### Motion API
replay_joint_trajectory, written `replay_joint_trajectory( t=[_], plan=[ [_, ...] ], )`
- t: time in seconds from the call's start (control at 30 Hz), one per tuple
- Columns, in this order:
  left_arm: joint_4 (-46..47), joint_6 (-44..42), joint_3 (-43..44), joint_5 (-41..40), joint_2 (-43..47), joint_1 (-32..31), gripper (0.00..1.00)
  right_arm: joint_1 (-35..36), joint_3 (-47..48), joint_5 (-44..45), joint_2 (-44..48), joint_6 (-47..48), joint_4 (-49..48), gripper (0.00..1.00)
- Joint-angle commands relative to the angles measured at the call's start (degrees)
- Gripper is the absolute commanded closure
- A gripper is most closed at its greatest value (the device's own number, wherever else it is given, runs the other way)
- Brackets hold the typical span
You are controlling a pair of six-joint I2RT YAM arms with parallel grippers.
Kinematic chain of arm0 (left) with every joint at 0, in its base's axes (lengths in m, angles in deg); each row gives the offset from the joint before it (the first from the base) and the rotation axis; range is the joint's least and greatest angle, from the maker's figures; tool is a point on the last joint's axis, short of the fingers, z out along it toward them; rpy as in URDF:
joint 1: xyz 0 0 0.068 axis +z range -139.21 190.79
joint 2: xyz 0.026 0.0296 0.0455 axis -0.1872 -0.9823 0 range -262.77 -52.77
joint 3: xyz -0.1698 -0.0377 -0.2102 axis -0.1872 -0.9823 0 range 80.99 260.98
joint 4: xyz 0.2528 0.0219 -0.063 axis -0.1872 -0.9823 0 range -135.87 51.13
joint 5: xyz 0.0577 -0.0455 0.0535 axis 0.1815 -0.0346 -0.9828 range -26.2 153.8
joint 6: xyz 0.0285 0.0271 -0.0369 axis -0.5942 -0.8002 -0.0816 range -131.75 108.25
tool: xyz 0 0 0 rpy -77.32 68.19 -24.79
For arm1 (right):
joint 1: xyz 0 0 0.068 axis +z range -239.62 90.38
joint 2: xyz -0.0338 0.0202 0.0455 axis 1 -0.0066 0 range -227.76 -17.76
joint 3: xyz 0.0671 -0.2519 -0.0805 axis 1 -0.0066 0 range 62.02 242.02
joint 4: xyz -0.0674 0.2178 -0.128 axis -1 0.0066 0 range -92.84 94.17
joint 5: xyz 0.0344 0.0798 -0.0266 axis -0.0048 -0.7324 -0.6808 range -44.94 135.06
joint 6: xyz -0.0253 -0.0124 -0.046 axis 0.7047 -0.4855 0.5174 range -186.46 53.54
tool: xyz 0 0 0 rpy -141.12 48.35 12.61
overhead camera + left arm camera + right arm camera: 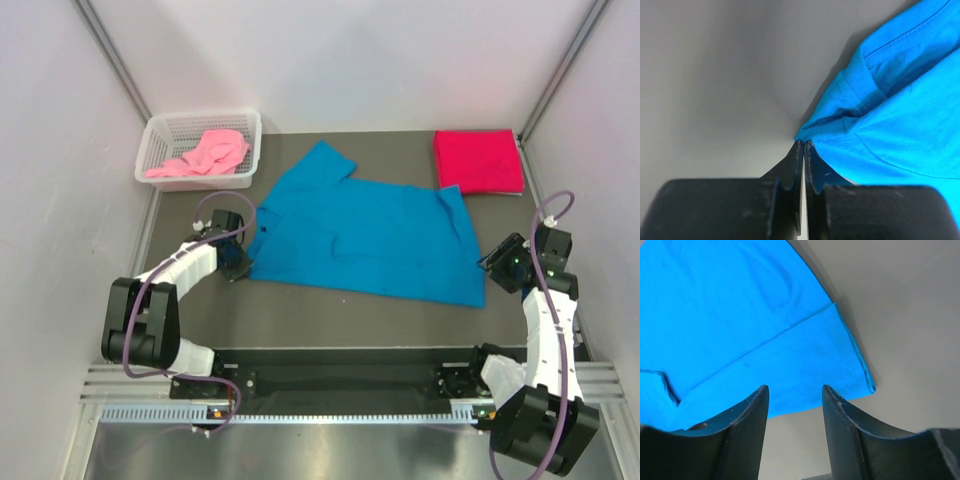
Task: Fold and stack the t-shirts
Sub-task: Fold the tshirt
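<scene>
I see the table (330, 312) carrying the blue t-shirt (370, 235), spread flat at centre. The folded red t-shirt (478, 162) lies at the far right corner. The white mesh basket (160, 128), far left, holds the pink t-shirt (205, 155). The left jaws are pinched closed on the blue t-shirt's left edge. The right jaws stand apart, gripping nothing, near its right hem corner.

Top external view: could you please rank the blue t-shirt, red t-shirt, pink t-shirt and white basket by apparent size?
1. blue t-shirt, spread out, clearly largest.
2. white basket, clearly bigger than the next.
3. red t-shirt, folded; clearly smaller than the basket.
4. pink t-shirt, crumpled inside the basket.
</scene>
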Motion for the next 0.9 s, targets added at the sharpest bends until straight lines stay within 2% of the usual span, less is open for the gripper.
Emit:
replay_joint_trajectory(
  t=[0.0,0.23,0.57,0.87],
  plan=[
    [-3.3,-1.0,1.1,-2.6,0.7,-0.1,1.00,-0.1,3.6,-0.3,2.2,1.9,1.2,0.52],
    [-8.8,-0.7,0.9,-3.2,2.9,-0.1,1.00,-0.1,7.3,-0.5,2.4,1.5,4.8,0.53],
    [-15.3,1.2,-2.1,-4.7,11.2,-0.9,1.00,-0.1,10.5,-1.2,2.4,-1.3,5.3,0.52],
    [-19.2,5.1,-2.1,-6.7,11.0,-3.8,1.00,-0.2,13.2,-1.6,-2.7,-2.1,3.7,0.52]
  ],
)
